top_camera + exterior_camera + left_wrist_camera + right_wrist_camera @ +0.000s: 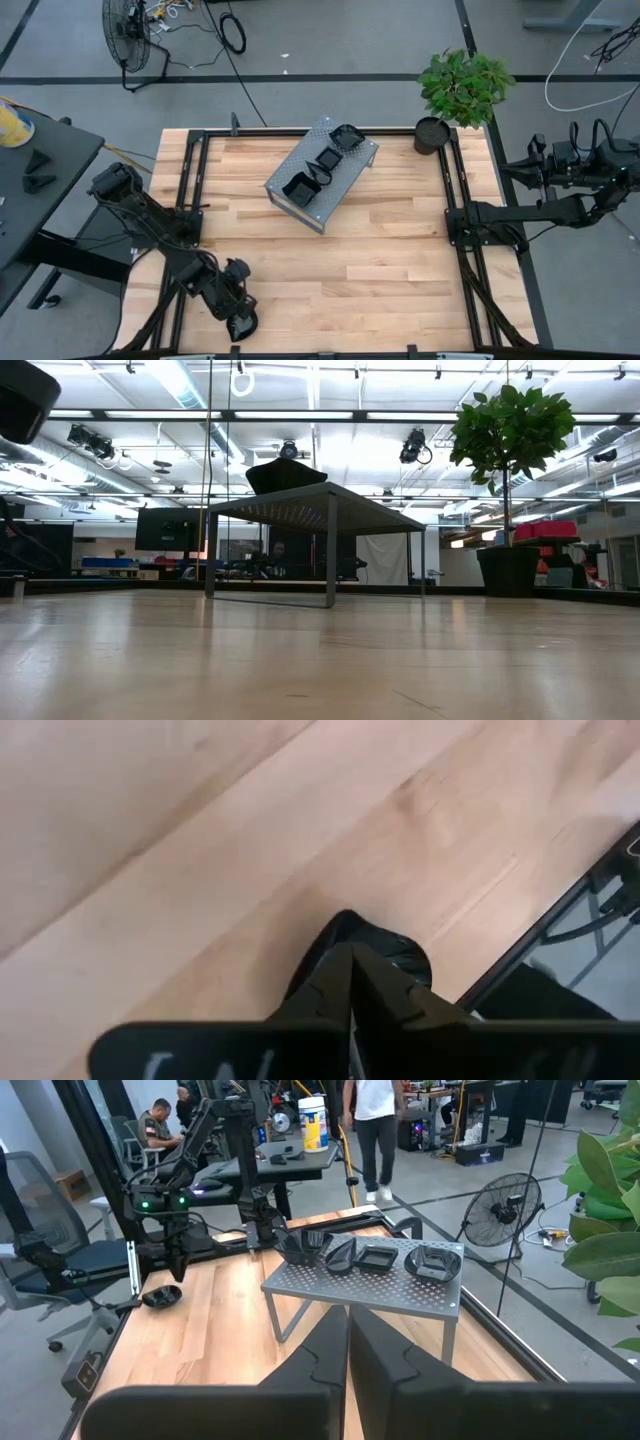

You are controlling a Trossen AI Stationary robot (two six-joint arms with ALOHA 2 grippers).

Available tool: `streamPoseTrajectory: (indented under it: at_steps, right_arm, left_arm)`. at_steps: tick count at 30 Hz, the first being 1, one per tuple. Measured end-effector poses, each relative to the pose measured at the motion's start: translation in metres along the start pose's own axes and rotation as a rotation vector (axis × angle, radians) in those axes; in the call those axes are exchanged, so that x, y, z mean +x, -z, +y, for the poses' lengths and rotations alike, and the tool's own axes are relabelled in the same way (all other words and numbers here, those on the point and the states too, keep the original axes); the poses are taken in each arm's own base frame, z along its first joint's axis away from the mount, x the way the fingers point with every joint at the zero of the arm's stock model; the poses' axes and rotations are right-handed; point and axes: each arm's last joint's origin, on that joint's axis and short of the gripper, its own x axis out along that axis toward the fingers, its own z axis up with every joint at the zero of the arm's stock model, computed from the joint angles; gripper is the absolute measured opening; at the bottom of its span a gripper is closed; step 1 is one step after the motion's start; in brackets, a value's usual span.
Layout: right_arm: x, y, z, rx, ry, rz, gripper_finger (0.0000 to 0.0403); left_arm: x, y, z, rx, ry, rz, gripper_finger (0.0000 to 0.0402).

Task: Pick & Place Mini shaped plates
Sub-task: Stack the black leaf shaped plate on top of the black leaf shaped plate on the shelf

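My left gripper [238, 314] is near the table's near-left corner, shut on nothing, above one small glossy black mini plate [395, 955]. The right wrist view shows that plate [160, 1295] under the left fingers. Several more mini plates [300, 187] [377, 1258] rest on top of the grey perforated metal stand [345, 180] at the table's far middle. My right gripper [347, 1342] is shut on nothing, parked high beyond the table's right edge. My left gripper is above the mini plate, with nothing between its two fingers. The fingers slant down at it from above. The plate rests below the fingertips, on the wood; the fingers themselves do not touch the plate.
A black pot with a green plant [432, 135] stands at the far right of the table. Black rails [190, 180] run along the left and right sides. Bare wood [380, 270] stretches between the stand and the near edge. People show in the room beyond [375, 1120].
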Motion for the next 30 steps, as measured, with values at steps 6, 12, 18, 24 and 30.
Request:
streamPoseTrajectory:
  at_steps: [6,12,18,24,30]
  right_arm:
    - [0.0,0.0,0.0,0.0,0.0,0.0,0.002]
    - [0.0,0.0,0.0,0.0,0.0,0.0,0.002]
    - [0.0,0.0,0.0,0.0,0.0,0.0,0.002]
    - [0.0,0.0,0.0,0.0,0.0,0.0,0.002]
    - [0.0,0.0,0.0,0.0,0.0,0.0,0.002]
  left_arm:
    - [0.0,0.002,0.0,0.061,-0.008,0.07,0.0014]
    - [0.0,0.002,0.0,0.16,-0.003,0.087,0.0055]
    - [0.009,0.004,0.002,0.185,-0.044,0.092,0.0124]
    - [0.024,0.008,0.004,0.19,-0.089,0.139,0.0159]
    - [0.034,0.01,0.005,0.193,-0.104,0.143,0.0158]
